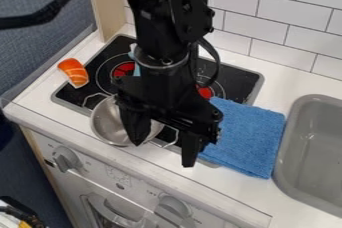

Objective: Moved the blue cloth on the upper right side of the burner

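The black gripper (162, 148) hangs over the front part of the stove, its two fingers apart with no object visible between them. The blue cloth (248, 134) lies flat to the right of the gripper, between the stove and the sink. Its left part overlaps the lower right of the black burner plate (235, 78), and the arm covers some of its left edge. Much of the plate's middle is hidden behind the arm.
A metal pot (108, 123) sits at the stove's front left, partly behind the gripper. An orange sushi toy (74, 72) rests at the stove's left edge. The grey sink (312, 147) is at the right, and a tiled wall (270, 14) stands behind.
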`<state>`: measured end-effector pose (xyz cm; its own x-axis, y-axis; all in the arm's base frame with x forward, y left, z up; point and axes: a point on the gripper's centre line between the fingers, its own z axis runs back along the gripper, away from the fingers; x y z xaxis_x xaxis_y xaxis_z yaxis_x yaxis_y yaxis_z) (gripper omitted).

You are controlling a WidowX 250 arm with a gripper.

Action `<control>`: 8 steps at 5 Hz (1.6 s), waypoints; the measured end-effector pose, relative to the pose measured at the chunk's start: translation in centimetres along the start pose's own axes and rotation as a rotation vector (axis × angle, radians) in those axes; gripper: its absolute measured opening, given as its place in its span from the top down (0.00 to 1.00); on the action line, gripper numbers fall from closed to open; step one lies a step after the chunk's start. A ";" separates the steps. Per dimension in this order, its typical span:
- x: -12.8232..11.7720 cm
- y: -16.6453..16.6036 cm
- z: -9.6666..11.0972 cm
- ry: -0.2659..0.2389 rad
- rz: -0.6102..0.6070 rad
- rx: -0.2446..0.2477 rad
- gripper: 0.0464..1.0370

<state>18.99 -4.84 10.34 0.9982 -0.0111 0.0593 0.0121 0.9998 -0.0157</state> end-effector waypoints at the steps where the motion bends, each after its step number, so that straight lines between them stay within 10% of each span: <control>1: 0.0 -0.1 -0.4 0.015 0.011 -0.002 0.04; 3: 3.8 -0.7 -2.7 0.060 0.085 -0.006 0.04; 5: 9.1 -1.9 -5.0 -0.002 0.084 0.028 0.04; 8: 10.9 -2.7 -8.9 -0.004 0.066 0.054 0.04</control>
<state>30.37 -7.78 2.18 0.9965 0.0543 0.0635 -0.0566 0.9978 0.0344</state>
